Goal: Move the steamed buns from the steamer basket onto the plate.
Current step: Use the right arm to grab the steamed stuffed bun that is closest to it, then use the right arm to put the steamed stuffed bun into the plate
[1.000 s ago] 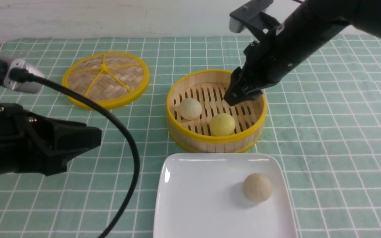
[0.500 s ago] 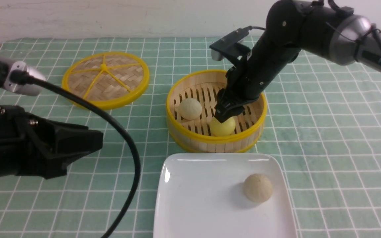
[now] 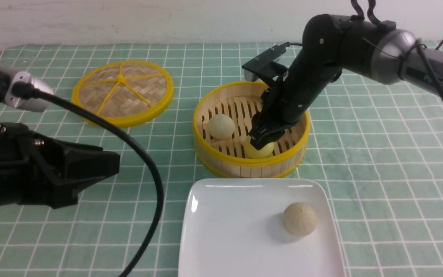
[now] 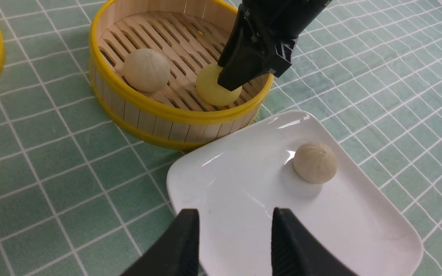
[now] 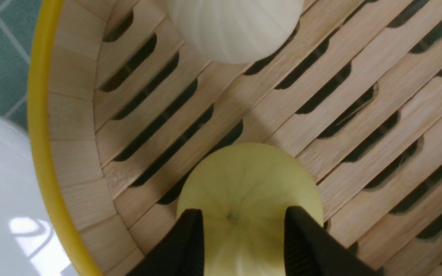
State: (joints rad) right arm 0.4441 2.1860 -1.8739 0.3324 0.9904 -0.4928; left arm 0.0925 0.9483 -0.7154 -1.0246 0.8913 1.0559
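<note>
The steamer basket point(image 3: 244, 164) stands mid-table and holds a pale cream bun point(image 3: 221, 126) and a yellow bun point(image 3: 260, 151). My right gripper point(image 3: 262, 142) reaches down into the basket, open, its fingertips set either side of the top of the yellow bun point(image 5: 244, 180). A second cream bun point(image 3: 299, 218) lies on the white plate point(image 3: 225, 231), which sits in front of the basket. My left gripper point(image 3: 115, 163) hovers well above the table at the left, open and empty, with its tips over the plate's edge point(image 4: 234, 214). The basket point(image 4: 148, 115) also shows in the left wrist view.
The flat woven lid point(image 3: 122, 92) with yellow spokes lies on the green checked cloth to the basket's left. A thick black cable point(image 3: 144, 154) arcs from the left arm across the front left. A white wall runs along the back.
My right gripper has come down and forward from above the basket's back part onto the yellow bun. The left arm and all buns stay put.
</note>
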